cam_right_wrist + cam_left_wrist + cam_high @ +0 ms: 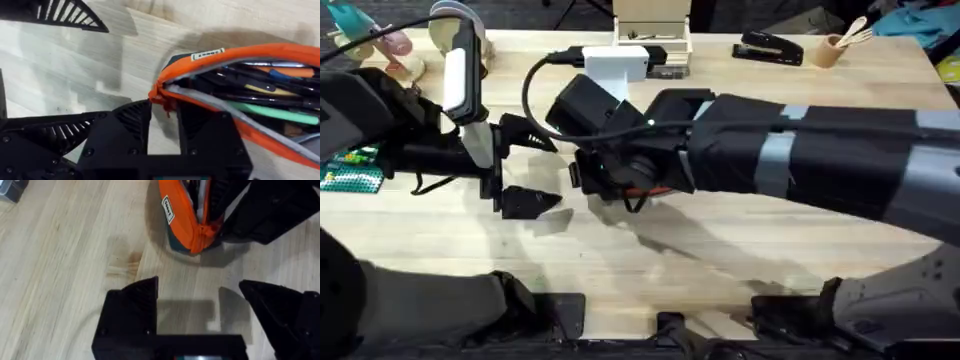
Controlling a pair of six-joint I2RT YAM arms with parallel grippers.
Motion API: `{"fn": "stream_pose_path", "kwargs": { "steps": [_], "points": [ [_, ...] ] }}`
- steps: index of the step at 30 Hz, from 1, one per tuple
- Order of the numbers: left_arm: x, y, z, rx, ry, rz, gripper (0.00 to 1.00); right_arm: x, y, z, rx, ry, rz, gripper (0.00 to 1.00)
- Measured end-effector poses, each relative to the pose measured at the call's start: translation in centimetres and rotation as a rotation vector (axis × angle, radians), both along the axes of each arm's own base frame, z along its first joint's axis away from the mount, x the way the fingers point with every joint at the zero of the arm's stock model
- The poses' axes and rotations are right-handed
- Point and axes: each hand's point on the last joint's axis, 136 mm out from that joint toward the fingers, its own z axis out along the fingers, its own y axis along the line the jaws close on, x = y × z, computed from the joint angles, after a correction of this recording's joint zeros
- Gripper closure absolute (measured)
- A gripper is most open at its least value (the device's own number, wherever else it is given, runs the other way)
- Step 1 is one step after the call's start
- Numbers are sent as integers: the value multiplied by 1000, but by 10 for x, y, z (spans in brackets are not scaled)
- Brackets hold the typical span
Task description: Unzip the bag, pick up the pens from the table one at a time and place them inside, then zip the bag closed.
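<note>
Pouch, orange, soft: the bag (pixel 250 75) lies on the table (pixel 720 240) near the middle of the overhead frame, mostly hidden there under the right arm. Right wrist view, centre to right: mouth unzipped and gaping, grey zipper tape parted, dark lining exposed.

Contents: the pens, with a green barrel (pixel 272 112) lying inside among several dark ones and other stationery. No loose pen can be made out on the visible tabletop.

Right gripper (pixel 162 112): at the closed end of the bag, fingers nearly together about the small orange zipper tab (pixel 162 97); whether they grip it cannot be told.

Left gripper (pixel 200 310): fingers spread wide, holding nothing, just short of the bag's end, which sits at top centre of the left wrist view.

Progress, judged: unzipping done; loading apparently done; zipping shut remains, not yet started, the opening being at full width.

Background, upper overhead frame: black stapler (pixel 770 48), cup of wooden sticks (pixel 835 45).
</note>
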Motion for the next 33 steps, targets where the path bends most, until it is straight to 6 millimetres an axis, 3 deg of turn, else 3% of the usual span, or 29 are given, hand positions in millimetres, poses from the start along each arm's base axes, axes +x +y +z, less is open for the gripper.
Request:
{"fn": "stream_pose_path", "kwargs": {
  "steps": [12, 23, 26, 33],
  "points": [
    [0, 0, 0, 0, 0, 0, 7, 0, 0, 0, 2, 3, -5, 962],
    [0, 0, 0, 0, 0, 0, 8, 2, -3, 0, -3, 2, -7, 969],
    [0, 0, 0, 0, 0, 0, 7, 8, -9, 9, 9, -7, -22, 969],
    [0, 0, 0, 0, 0, 0, 7, 23, -22, 49, 87, -62, -61, 969]
  ]
}}
